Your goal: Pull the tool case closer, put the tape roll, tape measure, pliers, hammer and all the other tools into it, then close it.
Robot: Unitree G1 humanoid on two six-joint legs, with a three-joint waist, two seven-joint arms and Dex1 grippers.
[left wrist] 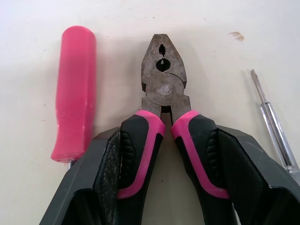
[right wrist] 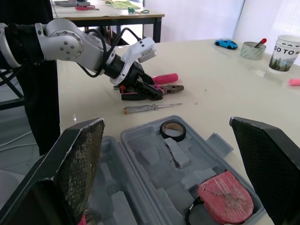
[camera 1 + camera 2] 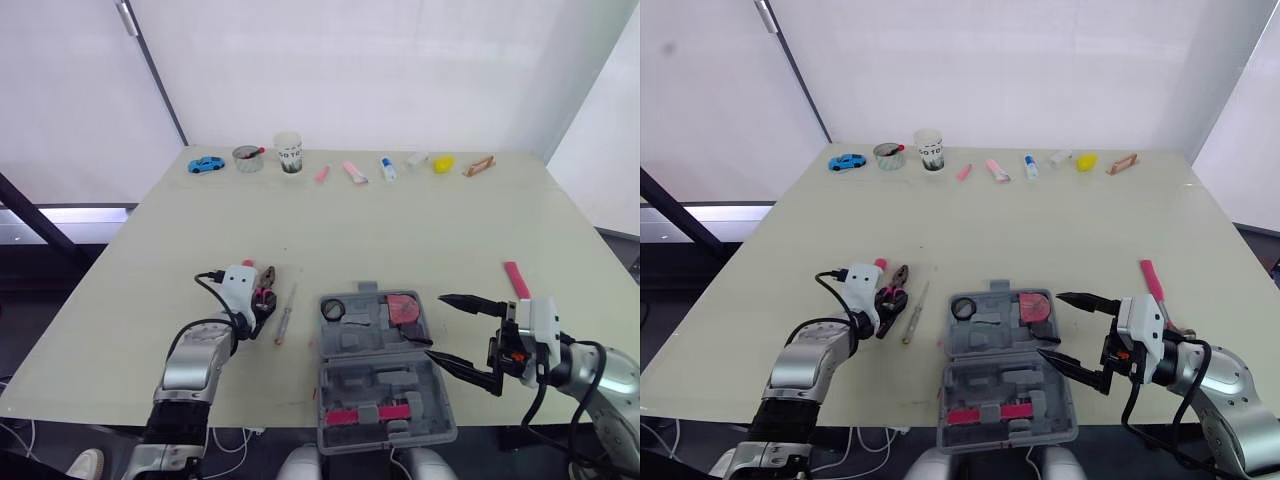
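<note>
Near the table's front edge, the head views show the open tool case (image 3: 385, 388) with the tape roll (image 3: 333, 308) and tape measure (image 3: 404, 307) lying in its far half. The pliers (image 3: 267, 283) lie on the table to its left, with a slim screwdriver (image 3: 285, 318) between them. Our left gripper (image 3: 262, 303) is at the pliers, and our right gripper (image 3: 436, 327) hangs spread wide just beside the case's right wall. Through the left wrist view, the fingers (image 1: 108, 173) are clenched on the pliers' two handles, and a pink handle (image 1: 72, 89) lies just beside them. From the right wrist view, the right gripper holds nothing. We judge the grip sits on the handles just behind the head, so on lifting the heavy head could droop, twist out, or sweep the screwdriver along.
</note>
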